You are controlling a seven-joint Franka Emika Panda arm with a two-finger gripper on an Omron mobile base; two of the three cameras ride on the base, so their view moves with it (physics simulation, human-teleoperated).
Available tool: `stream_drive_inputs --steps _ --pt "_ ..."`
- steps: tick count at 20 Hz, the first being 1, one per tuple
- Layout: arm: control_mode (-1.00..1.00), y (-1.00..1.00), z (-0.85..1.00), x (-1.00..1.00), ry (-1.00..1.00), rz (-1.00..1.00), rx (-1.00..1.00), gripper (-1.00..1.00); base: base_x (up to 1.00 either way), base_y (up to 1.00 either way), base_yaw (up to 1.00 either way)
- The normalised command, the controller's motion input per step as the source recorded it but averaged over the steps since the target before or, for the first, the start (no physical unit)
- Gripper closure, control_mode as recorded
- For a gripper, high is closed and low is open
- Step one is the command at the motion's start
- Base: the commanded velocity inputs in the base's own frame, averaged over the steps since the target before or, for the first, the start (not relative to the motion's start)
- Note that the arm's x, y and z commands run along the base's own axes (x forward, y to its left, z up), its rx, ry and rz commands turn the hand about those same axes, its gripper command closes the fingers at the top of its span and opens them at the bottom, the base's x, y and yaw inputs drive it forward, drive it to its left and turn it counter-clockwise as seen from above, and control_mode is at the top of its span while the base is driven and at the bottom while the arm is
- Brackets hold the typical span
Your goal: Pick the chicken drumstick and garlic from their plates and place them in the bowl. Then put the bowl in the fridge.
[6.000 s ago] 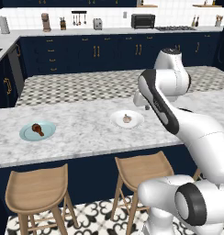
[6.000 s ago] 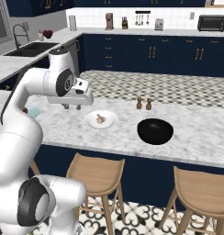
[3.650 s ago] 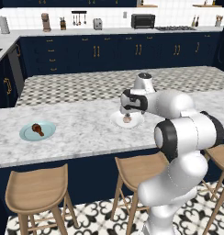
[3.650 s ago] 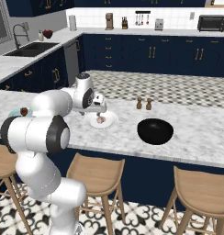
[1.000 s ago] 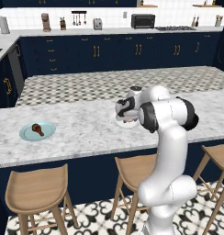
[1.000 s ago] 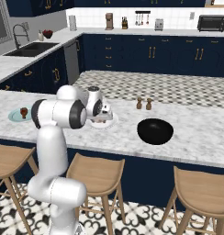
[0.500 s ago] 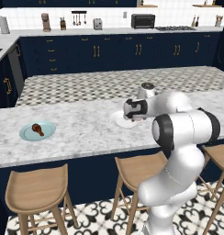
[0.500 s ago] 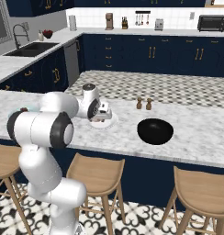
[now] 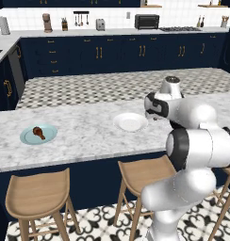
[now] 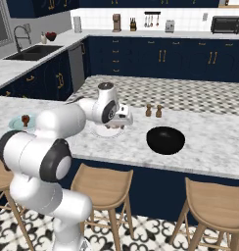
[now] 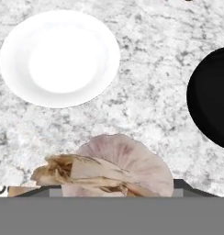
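Note:
The pale garlic (image 11: pixel 118 167) hangs above the marble counter with my gripper (image 10: pixel 120 120) shut on it; the bulb hides the fingertips in the hand view. Just left of it lies the white plate (image 11: pixel 58 57) (image 9: pixel 130 122), bare. To the right sits the black bowl (image 10: pixel 165 139) (image 11: pixel 210 96), a short way from the gripper. Far to the left, the chicken drumstick (image 9: pixel 38 132) lies on the light blue plate (image 9: pixel 48 137). The fridge is out of view.
Two small brown shakers (image 10: pixel 153 111) stand on the counter behind the bowl. Wooden stools (image 9: pixel 39 195) line the counter's near edge. Navy cabinets and a sink (image 10: pixel 31 51) run along the back and left.
My gripper has lifted the garlic off the white plate and carried it to the right, toward the black bowl. The plate now lies bare.

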Motion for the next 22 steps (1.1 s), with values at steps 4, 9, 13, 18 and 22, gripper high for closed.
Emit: stream_drive_inputs --steps 4,9,13,18,22 --pt "-1.0 -0.9 0.0 -0.25 0.0 -0.01 0.01 1.0 0.0 0.0 0.0" --pt "-1.0 -0.88 -0.11 0.11 0.02 -0.01 0.01 1.0 0.0 0.0 0.0" --pt "-1.0 -0.85 -0.02 0.22 0.05 0.0 0.02 1.0 0.0 0.0 0.0" --pt "-1.0 -0.61 -0.06 0.31 0.05 0.0 0.01 1.0 0.0 0.0 0.0" --pt "-1.0 -0.44 -0.32 0.51 0.01 0.0 0.0 1.0 0.0 0.0 0.0"
